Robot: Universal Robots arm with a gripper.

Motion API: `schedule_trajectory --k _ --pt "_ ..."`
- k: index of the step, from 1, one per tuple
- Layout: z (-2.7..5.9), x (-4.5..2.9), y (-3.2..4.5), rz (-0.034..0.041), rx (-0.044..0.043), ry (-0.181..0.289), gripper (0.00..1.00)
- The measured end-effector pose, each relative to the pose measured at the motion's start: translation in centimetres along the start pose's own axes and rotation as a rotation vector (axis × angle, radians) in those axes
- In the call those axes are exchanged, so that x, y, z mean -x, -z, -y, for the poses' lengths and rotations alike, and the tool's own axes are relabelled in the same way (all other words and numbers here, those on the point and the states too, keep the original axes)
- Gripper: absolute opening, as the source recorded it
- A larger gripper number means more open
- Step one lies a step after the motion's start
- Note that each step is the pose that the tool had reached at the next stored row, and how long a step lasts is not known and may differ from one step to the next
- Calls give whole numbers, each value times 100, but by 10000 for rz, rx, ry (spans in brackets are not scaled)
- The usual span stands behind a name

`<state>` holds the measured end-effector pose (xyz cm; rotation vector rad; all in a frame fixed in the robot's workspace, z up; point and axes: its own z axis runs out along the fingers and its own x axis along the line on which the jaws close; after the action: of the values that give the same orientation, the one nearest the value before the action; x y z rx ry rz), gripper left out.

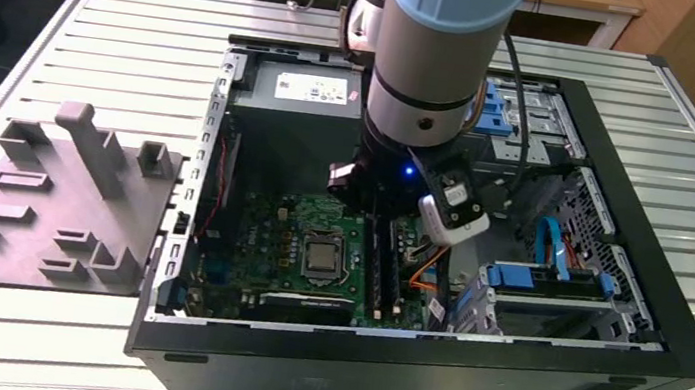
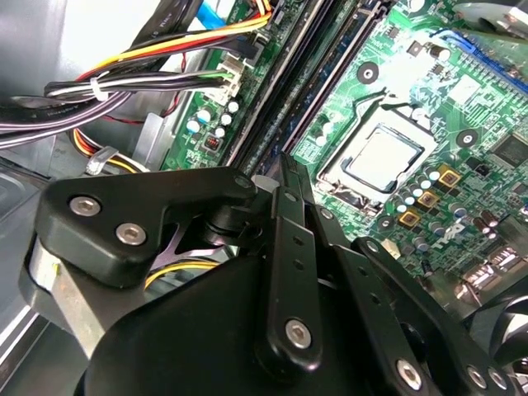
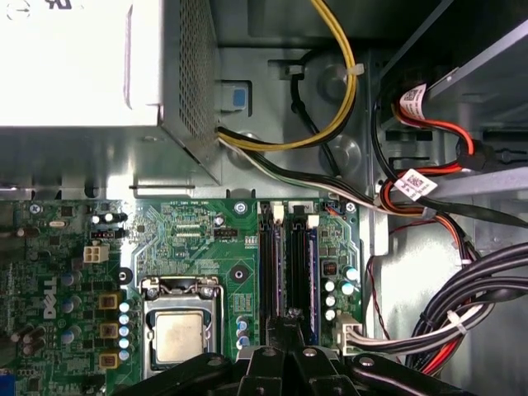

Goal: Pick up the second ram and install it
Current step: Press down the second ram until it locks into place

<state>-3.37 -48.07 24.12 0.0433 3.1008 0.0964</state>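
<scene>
Aluminium slats make up the table (image 1: 101, 21), and on it the open computer case (image 1: 691, 341) lies on its side with the arm (image 1: 435, 45) reaching straight down into it. On the exterior view's left you have the grey holder block (image 1: 50, 206), and none of its slots shows a memory stick, so I judge the pick-up part of the job done.

Inside the case, the green motherboard (image 3: 190, 223) sits below the silver power supply (image 3: 82, 66). The bare processor (image 3: 179, 338) lies just beside the bank of long black sockets (image 3: 268, 264).

You can find the second ram (image 3: 295, 264) in that bank. It is a slim, dark strip standing on edge in a socket and running the socket's length, with a blue-edged socket just beside it. Little of its face shows from above, so you cannot make out chips or a label.

Your gripper (image 3: 289, 330) is directly over that strip. In both wrist views its black fingers (image 2: 280, 177) come together to a narrow point with no gap between the tips. They look pressed together rather than clamped around the stick. I cannot tell whether they bear on its top edge.

I would put the task near its end. The stick is in place, but the white end latches (image 3: 299, 219) are too small to tell whether they have locked.
</scene>
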Motion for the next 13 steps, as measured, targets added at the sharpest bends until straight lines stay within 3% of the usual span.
schedule_trajectory --k 13 --pt "-158 -6 -24 0 27 -2 10"
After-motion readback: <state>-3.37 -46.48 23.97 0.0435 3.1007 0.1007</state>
